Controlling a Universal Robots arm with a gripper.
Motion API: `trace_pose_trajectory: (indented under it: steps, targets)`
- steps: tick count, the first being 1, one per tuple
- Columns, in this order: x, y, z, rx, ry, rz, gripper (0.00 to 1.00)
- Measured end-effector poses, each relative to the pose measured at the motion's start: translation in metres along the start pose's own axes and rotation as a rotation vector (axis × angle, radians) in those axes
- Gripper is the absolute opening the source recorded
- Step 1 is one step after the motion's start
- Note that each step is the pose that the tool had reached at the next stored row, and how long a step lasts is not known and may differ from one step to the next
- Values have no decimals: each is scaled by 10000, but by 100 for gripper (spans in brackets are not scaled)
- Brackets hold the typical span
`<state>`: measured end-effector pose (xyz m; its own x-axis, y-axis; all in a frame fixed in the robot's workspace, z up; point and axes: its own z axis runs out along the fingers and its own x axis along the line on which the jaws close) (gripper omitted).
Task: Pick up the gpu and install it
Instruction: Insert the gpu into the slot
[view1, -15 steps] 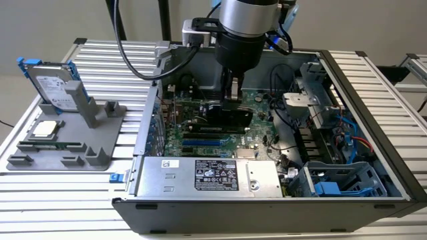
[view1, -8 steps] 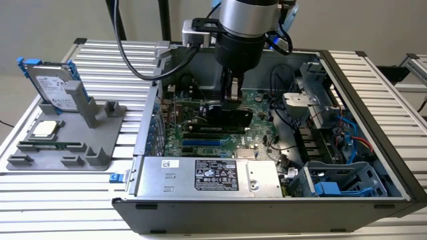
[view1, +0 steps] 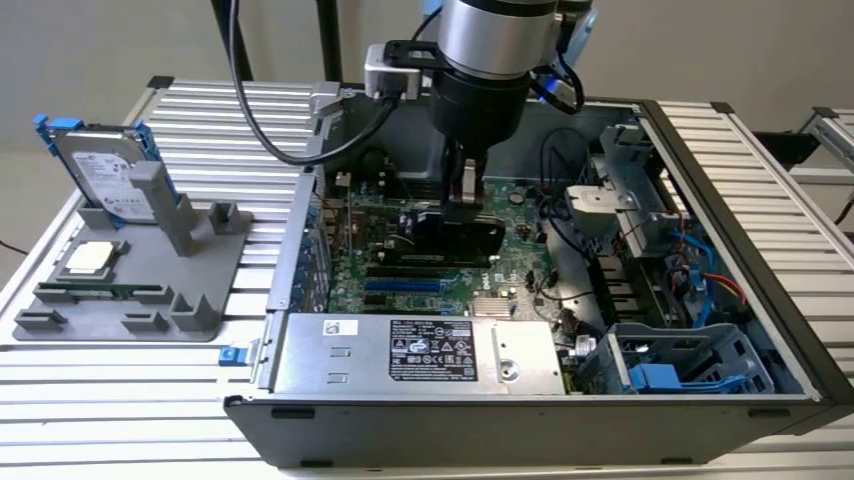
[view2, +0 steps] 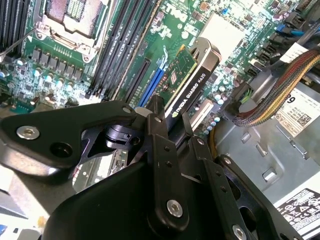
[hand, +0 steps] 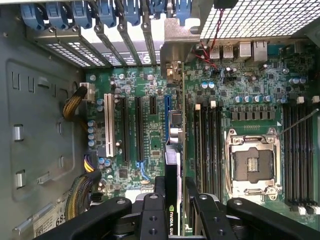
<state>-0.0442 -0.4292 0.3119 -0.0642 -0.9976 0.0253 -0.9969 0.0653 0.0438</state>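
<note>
The hand (view1: 461, 195) reaches down into the open computer case (view1: 747, 250) with its two black fingers (view2: 167, 150) closed on the gpu (view2: 192, 80), gripping the card by its upper edge. In the second wrist view the card hangs edge-on from the fingers, black cooler face to one side and green board to the other, low over the motherboard (hand: 150, 135) beside the blue slot (view2: 152, 85). Whether its lower edge already touches a slot cannot be told, because the card itself covers that spot. In the first wrist view the gpu (hand: 172, 160) shows as a thin strip running away from the fingers (hand: 152, 215) toward the case's rear wall, lined up alongside the blue slot (hand: 167, 117); the finger links cut off its near end.

In the exterior view the gripper hides only the upper middle of the card, leaving a dark block (view1: 461, 235) over the middle of the board. Around it sit the empty CPU socket (hand: 252, 167) (its cover frame is open), long black memory slots (hand: 210, 145) and a white slot (hand: 108, 132). A bundle of coloured cables (view2: 280, 90) crosses near the power supply (view1: 414, 355), and a blue-latched drive cage (view1: 681, 365) fills the case's corner.

Well apart, toward the exterior view's left, a grey holder (view1: 134, 270) on the tabletop (view1: 120, 400) carries an upright hard drive (view1: 107, 175) with blue rails and a small silver chip (view1: 87, 258).
</note>
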Motion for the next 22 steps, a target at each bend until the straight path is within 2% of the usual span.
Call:
trace_pose_trajectory:
  steps: [22]
  targets:
    - [16, 0, 136, 0, 4, 4, 0]
